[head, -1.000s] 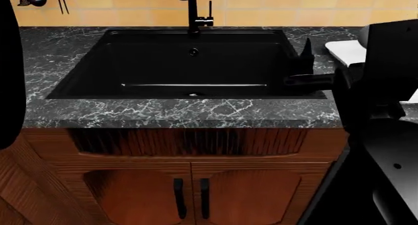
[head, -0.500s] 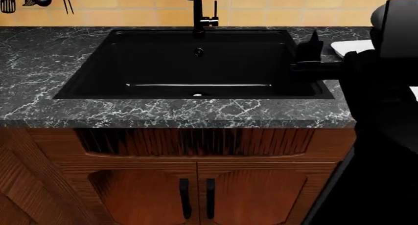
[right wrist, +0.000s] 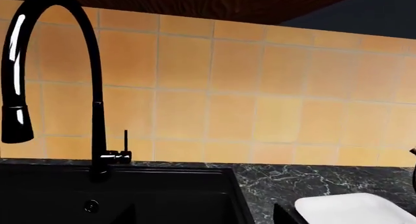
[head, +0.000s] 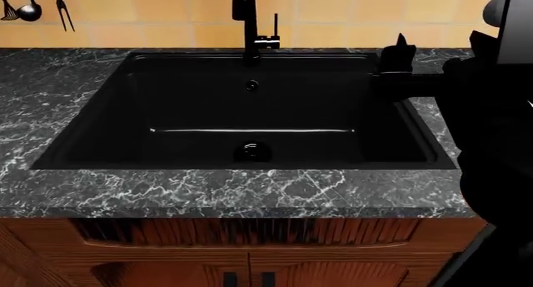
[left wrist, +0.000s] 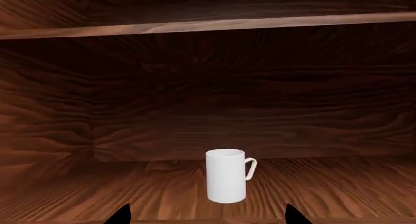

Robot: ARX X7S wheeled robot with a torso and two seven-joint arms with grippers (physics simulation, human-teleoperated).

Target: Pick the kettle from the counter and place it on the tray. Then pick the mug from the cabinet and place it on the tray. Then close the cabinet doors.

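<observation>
Inside the wooden cabinet (left wrist: 208,87) the white mug (left wrist: 225,176) stands upright on the shelf, untouched, ahead of the left hand (left wrist: 206,215) whose two finger tips sit spread wide and empty, while the right hand (head: 398,59) hovers by the sink (head: 249,112), its opening impossible to tell, near the white tray (right wrist: 354,208) on the tabletop (head: 208,196).

Mug (left wrist: 225,176) upright on cabinet shelf (left wrist: 325,187)

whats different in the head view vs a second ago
The head view moved higher and nearer: the sink looks bigger, its drain shows, and the cupboard doors have slid nearly out below. The tray has gone behind the right arm. The right gripper stayed over the sink's right rim, holding nothing.
</observation>
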